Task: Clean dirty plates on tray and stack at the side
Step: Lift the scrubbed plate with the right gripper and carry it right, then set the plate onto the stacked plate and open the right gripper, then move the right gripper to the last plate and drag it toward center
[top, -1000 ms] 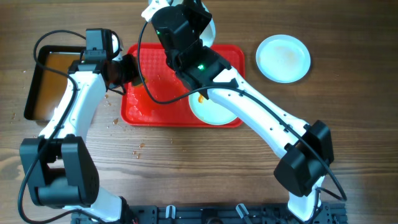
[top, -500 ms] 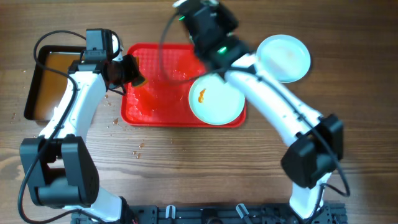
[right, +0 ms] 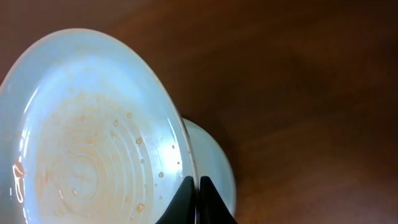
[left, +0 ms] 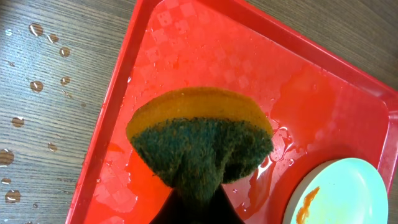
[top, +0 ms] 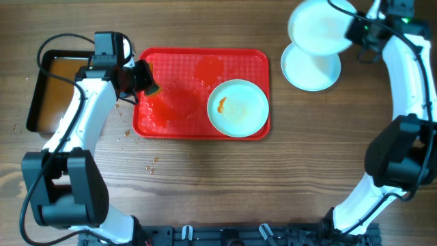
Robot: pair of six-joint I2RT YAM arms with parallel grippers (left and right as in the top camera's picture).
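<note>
The red tray (top: 171,61) lies mid-table, wet with orange smears. One plate (top: 238,107) with an orange sauce smear sits on its right part, also showing in the left wrist view (left: 348,193). My right gripper (top: 356,31) is shut on the rim of a second plate (top: 319,26), held above a third plate (top: 311,70) that lies on the table right of the tray. In the right wrist view the held plate (right: 81,130) shows faint streaks and the lower plate (right: 214,168) behind it. My left gripper (top: 140,78) is shut on a yellow-green sponge (left: 202,143) over the tray's left part.
A black pan (top: 41,92) of brownish water stands left of the tray. Water drops and crumbs (top: 153,164) dot the wood left of and below the tray.
My right arm has carried a plate from the tray's upper middle across to the far right, above the plate on the table. The left arm and sponge have stayed put.
</note>
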